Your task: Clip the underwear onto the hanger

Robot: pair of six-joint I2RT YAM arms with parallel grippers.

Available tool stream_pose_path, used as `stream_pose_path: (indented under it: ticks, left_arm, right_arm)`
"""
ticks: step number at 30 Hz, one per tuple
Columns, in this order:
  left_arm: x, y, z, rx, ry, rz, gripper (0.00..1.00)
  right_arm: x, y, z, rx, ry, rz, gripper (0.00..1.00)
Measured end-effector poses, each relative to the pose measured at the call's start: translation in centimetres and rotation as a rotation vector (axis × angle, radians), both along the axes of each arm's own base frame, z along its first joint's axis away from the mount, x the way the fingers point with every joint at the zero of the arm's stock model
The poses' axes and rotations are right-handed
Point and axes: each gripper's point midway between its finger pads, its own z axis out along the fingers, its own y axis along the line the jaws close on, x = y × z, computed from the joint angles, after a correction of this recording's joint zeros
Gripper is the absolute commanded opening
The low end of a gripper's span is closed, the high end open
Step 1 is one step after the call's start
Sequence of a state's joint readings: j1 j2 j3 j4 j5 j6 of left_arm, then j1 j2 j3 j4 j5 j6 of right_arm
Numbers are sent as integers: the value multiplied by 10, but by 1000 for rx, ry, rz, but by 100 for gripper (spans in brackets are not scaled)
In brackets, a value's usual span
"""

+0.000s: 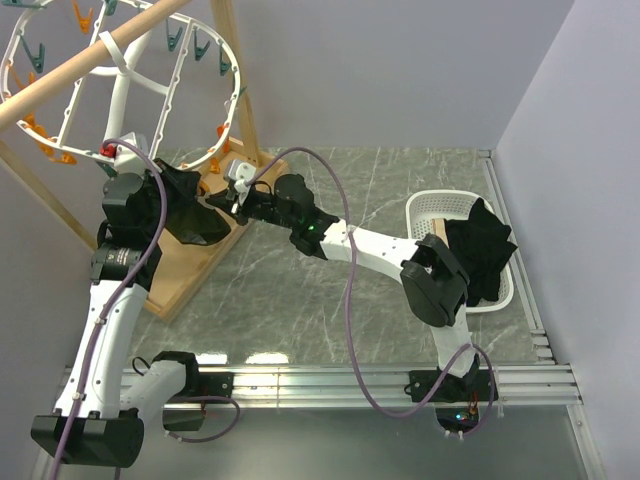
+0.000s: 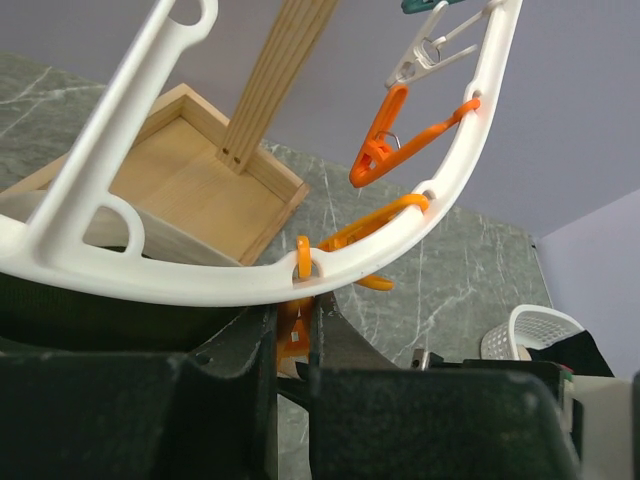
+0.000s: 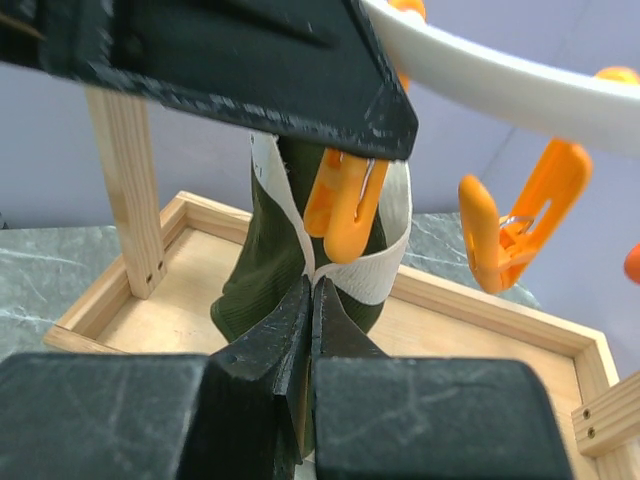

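Note:
The white oval hanger (image 1: 120,85) hangs from a wooden pole at the far left; its rim also shows in the left wrist view (image 2: 200,285) and the right wrist view (image 3: 500,90). My left gripper (image 2: 292,312) is shut on an orange clothespin (image 2: 292,335) dangling under the rim. That clothespin (image 3: 345,200) sits right at the top of the underwear (image 3: 270,250), olive green with a pale band. My right gripper (image 3: 313,290) is shut on that band just below the pin. From above, both grippers meet at the dark underwear (image 1: 195,225): the left gripper (image 1: 170,185) and the right gripper (image 1: 222,205).
The wooden stand's tray (image 1: 190,275) lies under the underwear and its pole (image 1: 70,75) crosses the hanger. More orange clothespins (image 3: 520,220) (image 2: 385,140) hang close by. A white basket (image 1: 432,205) with a black garment (image 1: 485,245) sits at the right.

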State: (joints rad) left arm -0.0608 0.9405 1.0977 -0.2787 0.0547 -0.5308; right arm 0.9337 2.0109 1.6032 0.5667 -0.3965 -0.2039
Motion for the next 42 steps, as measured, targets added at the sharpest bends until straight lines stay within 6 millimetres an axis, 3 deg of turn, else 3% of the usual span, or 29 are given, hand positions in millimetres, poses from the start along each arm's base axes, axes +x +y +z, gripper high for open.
stream_pose_path:
  ticks: [42]
  left_arm:
    - [4,1,-5,62,-13,17,0]
  right_arm:
    - [-21,3,10,-15,-16,82,0]
